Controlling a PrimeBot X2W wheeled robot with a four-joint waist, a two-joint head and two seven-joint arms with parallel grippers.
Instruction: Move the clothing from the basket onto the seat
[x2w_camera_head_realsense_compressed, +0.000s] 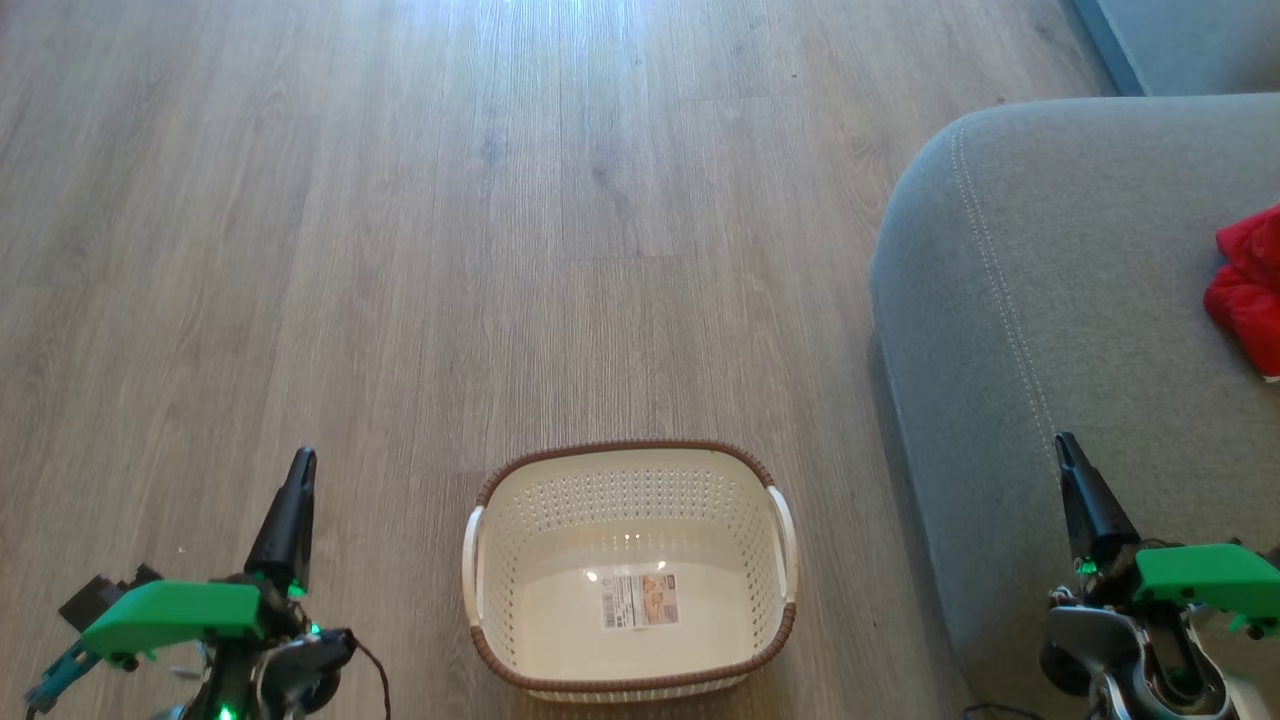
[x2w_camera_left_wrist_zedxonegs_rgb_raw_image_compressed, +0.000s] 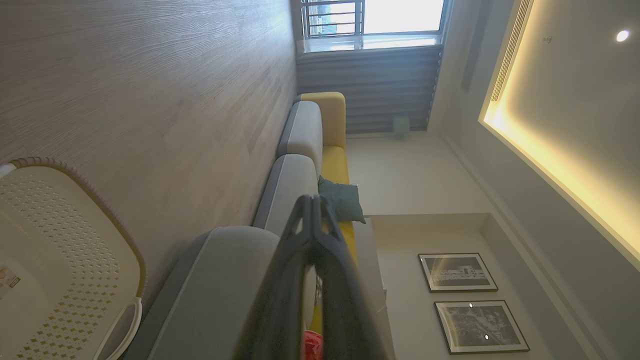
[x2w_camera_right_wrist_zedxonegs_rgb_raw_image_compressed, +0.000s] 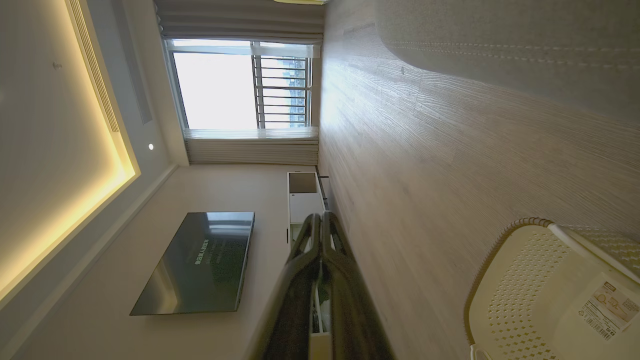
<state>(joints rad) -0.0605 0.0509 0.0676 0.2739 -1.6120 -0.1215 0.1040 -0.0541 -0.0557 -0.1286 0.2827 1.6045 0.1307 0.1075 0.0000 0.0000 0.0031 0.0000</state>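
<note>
The cream basket (x2w_camera_head_realsense_compressed: 630, 470) with its brown rim stands on the wood floor at the bottom centre, holding nothing but a label (x2w_camera_head_realsense_compressed: 640, 600). Red clothing (x2w_camera_head_realsense_compressed: 1250, 280) lies bunched on the grey seat (x2w_camera_head_realsense_compressed: 1050, 300) at the right edge. My left gripper (x2w_camera_head_realsense_compressed: 298, 465) is shut and empty, low at the left, well clear of the basket. Over the seat's front part my right gripper (x2w_camera_head_realsense_compressed: 1065, 445) is shut and empty. The left wrist view has the basket (x2w_camera_left_wrist_zedxonegs_rgb_raw_image_compressed: 65, 260), the seat (x2w_camera_left_wrist_zedxonegs_rgb_raw_image_compressed: 215, 290) and a red scrap of clothing (x2w_camera_left_wrist_zedxonegs_rgb_raw_image_compressed: 312, 347) behind shut fingers (x2w_camera_left_wrist_zedxonegs_rgb_raw_image_compressed: 312, 205). The right wrist view has the basket (x2w_camera_right_wrist_zedxonegs_rgb_raw_image_compressed: 545, 290).
Bare wood floor (x2w_camera_head_realsense_compressed: 500, 200) stretches ahead and to the left. A second grey cushion (x2w_camera_head_realsense_compressed: 1180, 40) sits at the top right. The wrist views take in a long sofa with yellow backs (x2w_camera_left_wrist_zedxonegs_rgb_raw_image_compressed: 330, 130), a window (x2w_camera_right_wrist_zedxonegs_rgb_raw_image_compressed: 235, 85), a wall screen (x2w_camera_right_wrist_zedxonegs_rgb_raw_image_compressed: 200, 260) and framed pictures (x2w_camera_left_wrist_zedxonegs_rgb_raw_image_compressed: 457, 272).
</note>
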